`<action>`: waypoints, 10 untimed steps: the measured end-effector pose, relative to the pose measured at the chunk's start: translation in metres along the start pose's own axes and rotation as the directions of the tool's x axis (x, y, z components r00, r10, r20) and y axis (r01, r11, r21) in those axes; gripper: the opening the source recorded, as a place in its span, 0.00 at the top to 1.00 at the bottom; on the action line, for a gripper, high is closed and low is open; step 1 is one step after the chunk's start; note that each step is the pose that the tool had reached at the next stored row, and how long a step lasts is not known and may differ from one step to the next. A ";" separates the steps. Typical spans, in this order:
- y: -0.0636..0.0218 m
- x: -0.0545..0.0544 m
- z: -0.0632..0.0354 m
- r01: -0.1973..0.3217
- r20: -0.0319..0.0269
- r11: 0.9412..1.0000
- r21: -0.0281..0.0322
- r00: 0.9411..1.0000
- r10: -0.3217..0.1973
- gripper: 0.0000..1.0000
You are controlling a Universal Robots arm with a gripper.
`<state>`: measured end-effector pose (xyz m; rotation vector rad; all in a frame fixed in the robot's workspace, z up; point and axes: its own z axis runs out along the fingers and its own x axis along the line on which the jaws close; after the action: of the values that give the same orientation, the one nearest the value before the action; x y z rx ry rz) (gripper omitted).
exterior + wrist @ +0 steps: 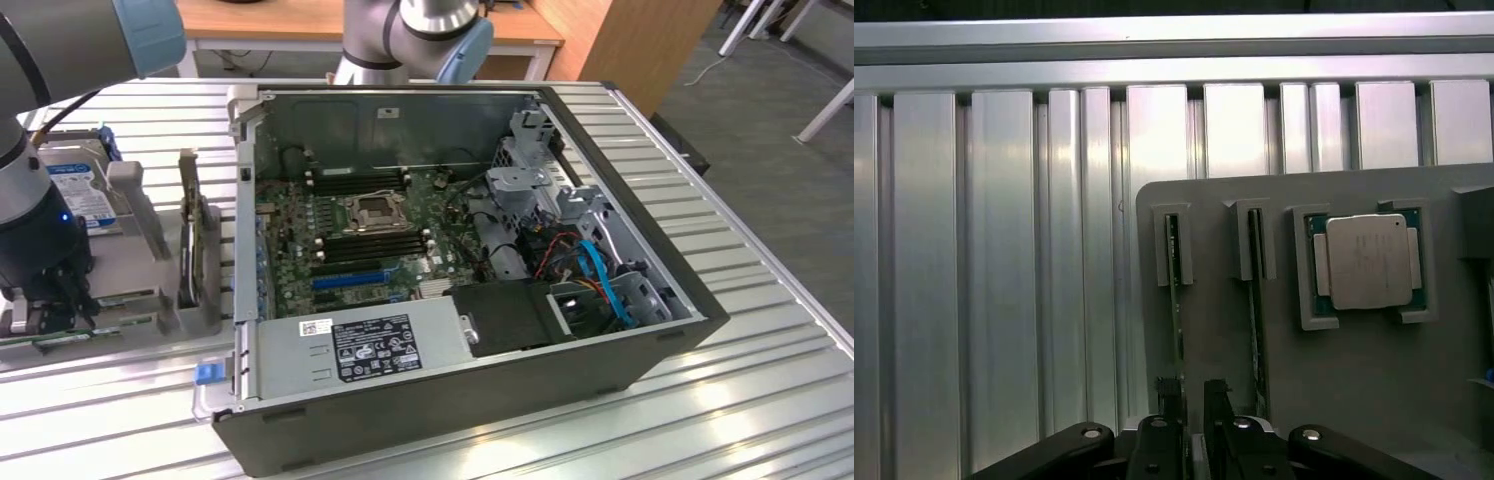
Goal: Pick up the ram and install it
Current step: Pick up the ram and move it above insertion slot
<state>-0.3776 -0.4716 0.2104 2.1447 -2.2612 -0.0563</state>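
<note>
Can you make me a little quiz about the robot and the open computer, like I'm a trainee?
1. True or false: the silver processor chip sits in the grey holder beside two slotted ram sticks.
2. Where is the motherboard? A) inside the open computer case B) in the grey holder C) on the floor
3. Fill in: the end effector is ___ (open or shut).
Key: 1 true; 2 A; 3 open.

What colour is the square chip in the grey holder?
The square chip is silver with a green border; the wrist view shows it best.
</note>
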 end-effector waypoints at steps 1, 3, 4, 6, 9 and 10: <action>0.0000 0.000 0.0000 0.001 0.000 1.000 0.000 1.000 -0.001 0.76; -0.0006 0.000 0.0002 0.013 -0.001 1.000 0.000 1.000 -0.013 0.76; -0.0008 0.000 0.0003 0.021 -0.001 1.000 0.000 1.000 -0.021 0.76; -0.0016 0.000 0.0005 0.038 -0.002 0.999 0.000 0.999 -0.038 0.76; -0.0024 0.000 0.0007 0.061 -0.003 0.998 -0.001 0.998 -0.061 0.76; -0.0024 0.000 0.0007 0.061 -0.003 0.998 -0.001 0.998 -0.061 0.76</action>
<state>-0.3752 -0.4716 0.2096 2.2119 -2.1938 -0.0551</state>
